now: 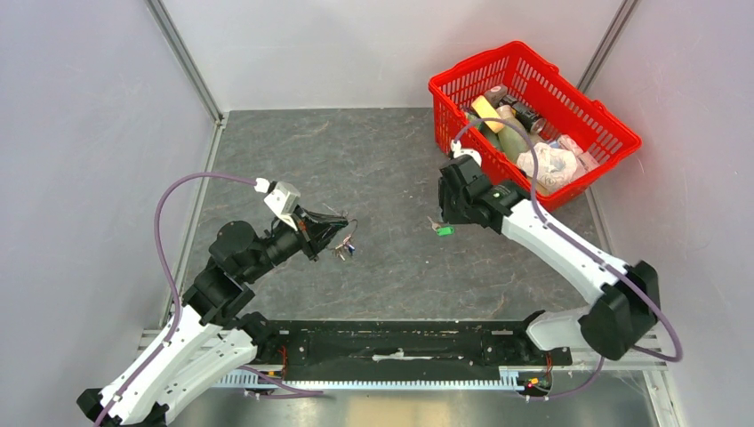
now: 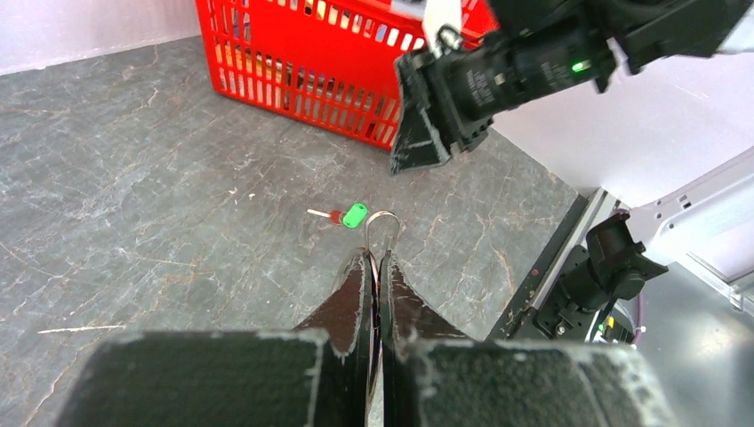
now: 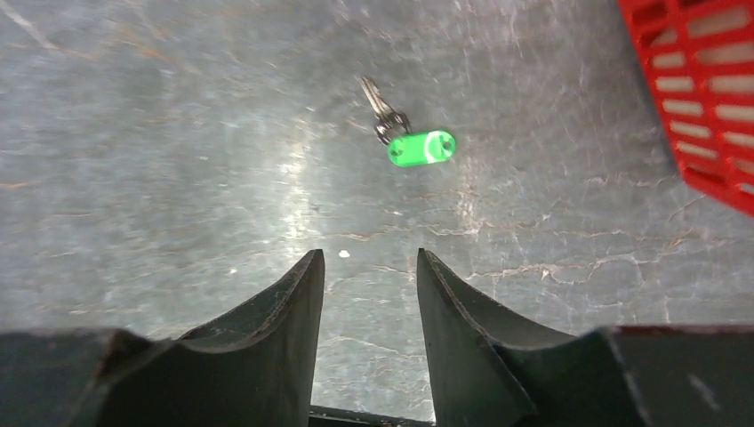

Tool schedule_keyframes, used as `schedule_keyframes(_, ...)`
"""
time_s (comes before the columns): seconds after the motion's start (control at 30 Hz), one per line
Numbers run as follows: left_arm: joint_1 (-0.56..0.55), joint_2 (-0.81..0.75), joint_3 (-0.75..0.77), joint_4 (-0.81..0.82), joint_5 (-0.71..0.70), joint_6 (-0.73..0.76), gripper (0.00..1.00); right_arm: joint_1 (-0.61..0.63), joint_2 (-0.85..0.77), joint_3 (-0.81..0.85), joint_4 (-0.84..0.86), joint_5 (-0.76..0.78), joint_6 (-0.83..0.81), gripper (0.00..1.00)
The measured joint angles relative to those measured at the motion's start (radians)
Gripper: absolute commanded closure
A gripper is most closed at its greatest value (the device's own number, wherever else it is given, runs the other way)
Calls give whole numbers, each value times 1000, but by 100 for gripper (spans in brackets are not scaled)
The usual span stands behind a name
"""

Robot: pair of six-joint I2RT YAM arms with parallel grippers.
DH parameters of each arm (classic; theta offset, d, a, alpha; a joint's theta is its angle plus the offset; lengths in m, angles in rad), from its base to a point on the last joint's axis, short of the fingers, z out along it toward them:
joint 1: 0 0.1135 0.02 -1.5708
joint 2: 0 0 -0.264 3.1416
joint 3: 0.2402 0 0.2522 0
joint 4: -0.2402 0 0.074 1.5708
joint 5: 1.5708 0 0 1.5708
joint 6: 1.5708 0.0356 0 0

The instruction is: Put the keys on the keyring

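Left gripper [image 2: 375, 263] pinches keyring [image 2: 384, 222]; green key [image 2: 354, 215] lies beyond on table [image 2: 133, 178].

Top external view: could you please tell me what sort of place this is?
Probably a robot test cell: plain white walls box in a grey table, two arms are bolted to a rail at its near edge, and a red basket holds props.

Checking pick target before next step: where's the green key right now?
The green key lies on the table right of centre in the top view, just ahead of the open right tool, with the red basket further back right.
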Motion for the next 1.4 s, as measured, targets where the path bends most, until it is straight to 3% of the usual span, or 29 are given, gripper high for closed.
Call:
schedule_keyframes(0.2,0,0,0,-24,0,0,98,-77,104,-126,77,-62,14,53)
schedule_keyframes(0.67,0,0,0,-25,0,-3,98,-111,291,-161,286,-104,74,58)
schedule_keyframes(1.4,8,-6,0,-24,2,-11,98,-134,365,-190,367,-110,98,67)
